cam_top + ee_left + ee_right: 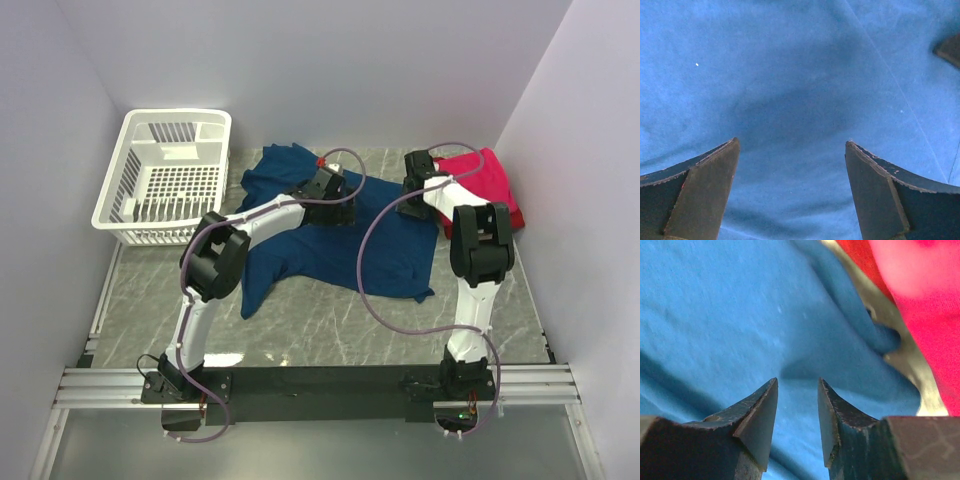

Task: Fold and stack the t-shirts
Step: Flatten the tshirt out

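The navy blue t-shirt (330, 250) lies spread and rumpled on the marble table; its print is hidden. My left gripper (335, 200) hovers over its upper middle, jaws wide open with only blue cloth (790, 100) between them. My right gripper (415, 195) is over the shirt's upper right edge, jaws partly open and empty above blue cloth (740, 315). The folded pinkish-red shirt (480, 180) lies at the back right, on a darker red one (510, 212); it shows at the right of the right wrist view (925, 315).
A white slotted plastic basket (165, 180) stands at the back left. Purple cables loop over the shirt from both arms. White walls close in the left, back and right. Bare marble (330, 335) lies in front of the shirt.
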`<act>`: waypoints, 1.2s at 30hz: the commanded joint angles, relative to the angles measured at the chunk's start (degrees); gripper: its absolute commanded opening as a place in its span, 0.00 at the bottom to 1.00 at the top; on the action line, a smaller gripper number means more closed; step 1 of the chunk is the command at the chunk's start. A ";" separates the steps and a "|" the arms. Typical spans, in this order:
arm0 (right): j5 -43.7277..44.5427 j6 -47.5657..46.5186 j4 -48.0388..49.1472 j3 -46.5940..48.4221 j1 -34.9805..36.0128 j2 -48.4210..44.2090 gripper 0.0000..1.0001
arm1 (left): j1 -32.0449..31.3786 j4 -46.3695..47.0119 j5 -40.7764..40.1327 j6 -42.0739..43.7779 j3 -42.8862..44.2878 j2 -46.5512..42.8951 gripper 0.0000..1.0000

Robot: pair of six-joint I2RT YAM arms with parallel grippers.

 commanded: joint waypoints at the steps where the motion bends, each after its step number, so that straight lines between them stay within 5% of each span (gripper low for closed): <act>1: 0.52 -0.12 -6.06 4.90 -0.43 3.05 0.45 | -0.13 1.81 1.79 -0.58 -1.07 0.16 0.92; 7: -0.10 -0.38 -7.22 6.93 -0.43 4.11 0.43 | -0.30 1.47 3.55 -1.46 3.93 4.55 0.92; 12: -5.36 1.28 2.44 -2.62 -1.31 -6.77 0.43 | -2.59 -0.47 2.41 0.55 11.57 7.63 0.92; 23: -0.80 0.32 1.31 -7.13 -3.33 -12.24 0.41 | -6.63 3.32 2.23 3.11 12.55 9.30 0.91; 36: 5.08 -2.66 -2.99 5.42 -5.27 -1.26 0.41 | -5.84 3.14 -5.41 3.29 -5.19 -3.69 0.92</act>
